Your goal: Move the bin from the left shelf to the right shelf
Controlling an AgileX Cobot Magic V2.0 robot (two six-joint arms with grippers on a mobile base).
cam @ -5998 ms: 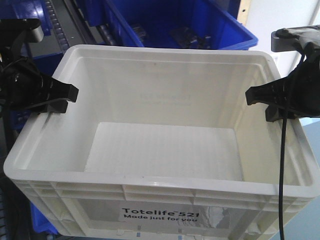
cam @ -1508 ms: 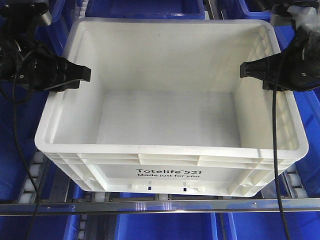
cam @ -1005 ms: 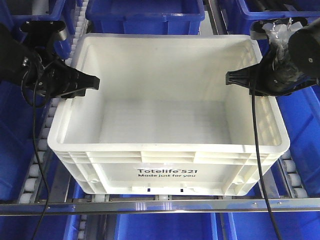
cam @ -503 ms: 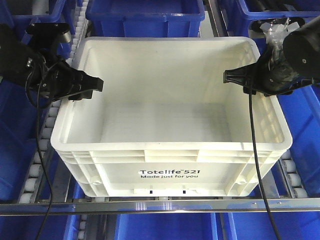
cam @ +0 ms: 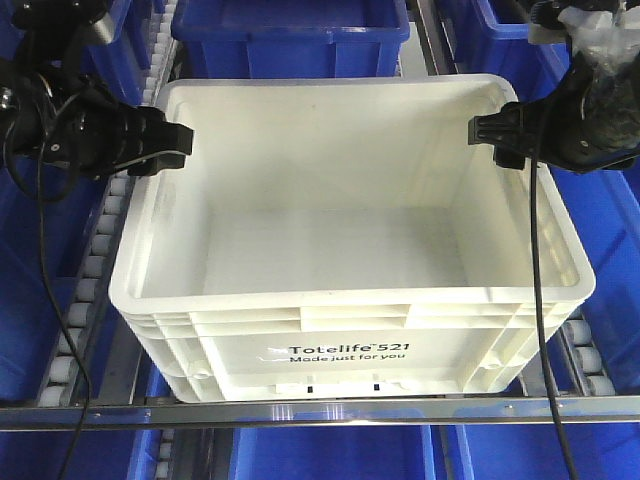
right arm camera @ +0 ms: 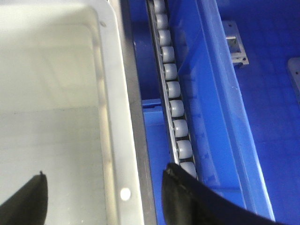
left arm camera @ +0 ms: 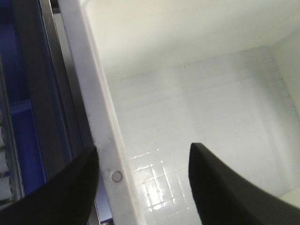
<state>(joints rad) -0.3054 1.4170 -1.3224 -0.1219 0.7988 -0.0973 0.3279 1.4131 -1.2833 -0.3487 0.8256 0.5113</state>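
**White bin on roller shelf, both grippers spread astride its side rims**

The bin (cam: pixel 350 240), white with "Totelife 521 Made just for you" printed on its near wall, sits upright on the roller tracks (cam: pixel 85 290) of the shelf, behind the near metal rail (cam: pixel 320 410). It is empty. Blue bins (cam: pixel 290 25) lie beyond its far wall, to either side, and below the rail.

Left gripper (cam: pixel 165 148): positioned over the far part of the bin's left rim. The left wrist view shows its two fingers (left arm camera: pixel 225 187) spread apart, one outside the wall and one over the interior, with the rim (left arm camera: pixel 101 140) running between them. No contact with the rim is visible; the gripper is released.

Right gripper (cam: pixel 492 135): positioned over the far part of the bin's right rim. The right wrist view shows one finger (right arm camera: pixel 197 197) outside the wall above the rollers (right arm camera: pixel 176 108) and the other over the interior, the rim (right arm camera: pixel 117 140) between them. The jaws stand wide and grasp nothing.

A black cable (cam: pixel 540 280) hangs from the right arm across the bin's right wall; another cable (cam: pixel 50 290) hangs from the left arm outside the left wall.
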